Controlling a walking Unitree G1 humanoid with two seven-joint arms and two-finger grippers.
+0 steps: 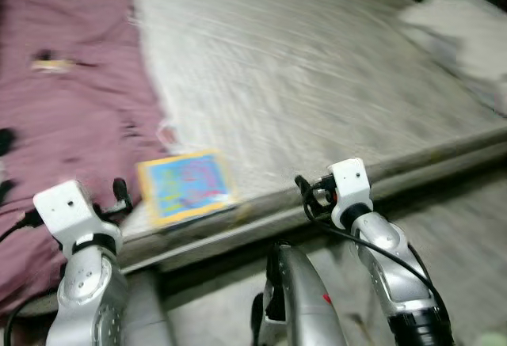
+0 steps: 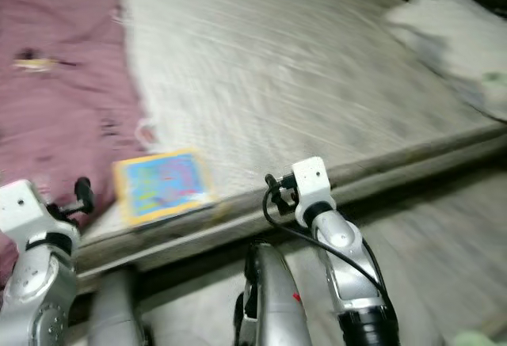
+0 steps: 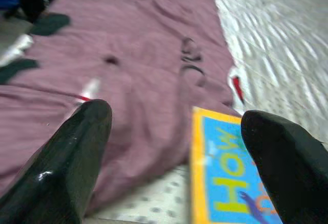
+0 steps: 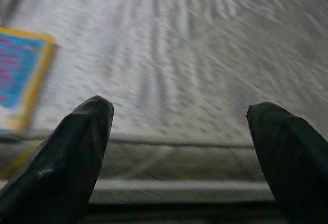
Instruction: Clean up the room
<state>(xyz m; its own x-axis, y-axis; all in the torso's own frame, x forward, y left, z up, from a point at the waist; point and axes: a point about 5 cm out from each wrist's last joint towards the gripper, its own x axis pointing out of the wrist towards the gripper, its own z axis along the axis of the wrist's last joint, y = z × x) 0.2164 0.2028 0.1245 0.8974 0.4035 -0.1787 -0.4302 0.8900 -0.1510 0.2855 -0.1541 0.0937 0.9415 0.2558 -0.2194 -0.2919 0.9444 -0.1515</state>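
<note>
Lying near mattress [image 1: 317,85] edge: book [image 1: 187,185], between grippers | left gripper [image 3: 174,131] spread; right gripper [image 4: 179,126] spread

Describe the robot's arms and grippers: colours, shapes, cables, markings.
Both arms are rounded silver metal, each topped by a boxy white wrist block. A black cable loops beside the right arm, which has a black band lower down. The left gripper and right gripper each have two thick, glossy black fingers with rounded tips.
</note>
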